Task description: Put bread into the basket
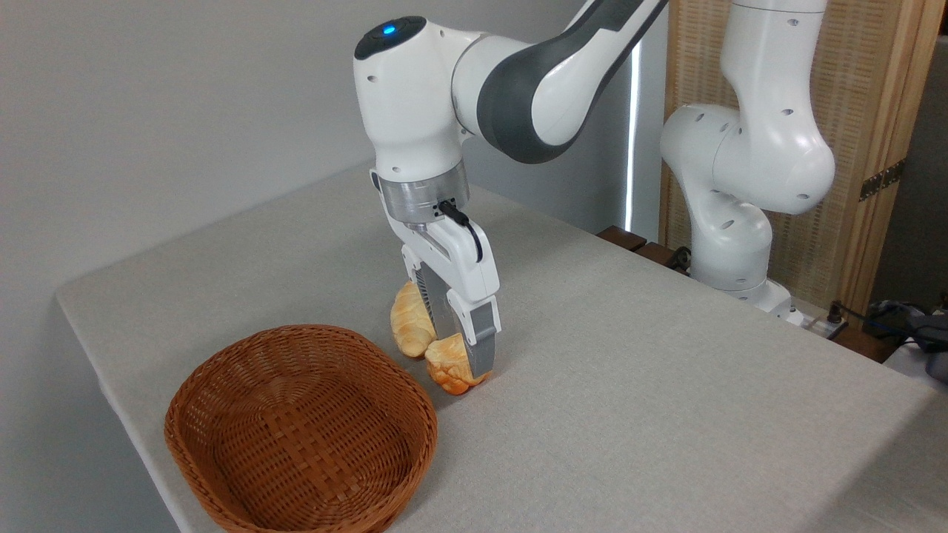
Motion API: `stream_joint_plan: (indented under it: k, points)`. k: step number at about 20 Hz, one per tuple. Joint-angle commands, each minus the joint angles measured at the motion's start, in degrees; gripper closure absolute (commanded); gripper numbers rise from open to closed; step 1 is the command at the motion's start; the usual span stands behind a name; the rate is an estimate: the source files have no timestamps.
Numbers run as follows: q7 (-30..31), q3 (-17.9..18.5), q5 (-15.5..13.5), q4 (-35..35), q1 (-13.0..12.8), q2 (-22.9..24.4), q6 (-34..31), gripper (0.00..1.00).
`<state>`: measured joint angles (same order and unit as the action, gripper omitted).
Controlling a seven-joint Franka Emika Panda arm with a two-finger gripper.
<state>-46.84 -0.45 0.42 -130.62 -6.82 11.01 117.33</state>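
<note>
Pincer: the gripper (468, 363) is down at table level, its near finger (481, 337) pressed against the bread (449, 369); it is still wide open, though the far finger is hidden.
Bread: small browned bun on the table (666, 400), under the fingers, not yet lifted as far as I can judge.
Neighbour: a longer pale roll (409, 320) lies just behind, touching or nearly touching the bun (easy to drag along).
Basket: the basket (222, 414) sits empty, just left of the bun.
Doing it well: close on the bun first, lift straight up, clear the roll and the wicker rim, then carry left and release low over the middle.
Writing: none readable anywhere.
</note>
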Motion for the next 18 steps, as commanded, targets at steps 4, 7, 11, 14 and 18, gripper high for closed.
stream_joint_plan:
  k: [4, 7, 11, 14, 18]
  points:
    - [-0.8, 0.27, 0.11, -0.86, -0.56, -0.64, 2.02, 0.0]
    - [-0.8, 0.36, 0.11, -0.86, -1.17, -1.08, 2.02, 0.0]
    - [-0.8, 0.36, 0.9, -0.86, -1.17, -1.08, 2.38, 0.24]
    - [-0.89, 0.36, 0.9, -0.86, -1.17, -1.17, 2.55, 0.55]
    - [-0.89, 0.36, 0.9, -0.86, -1.17, -1.17, 2.55, 0.57]
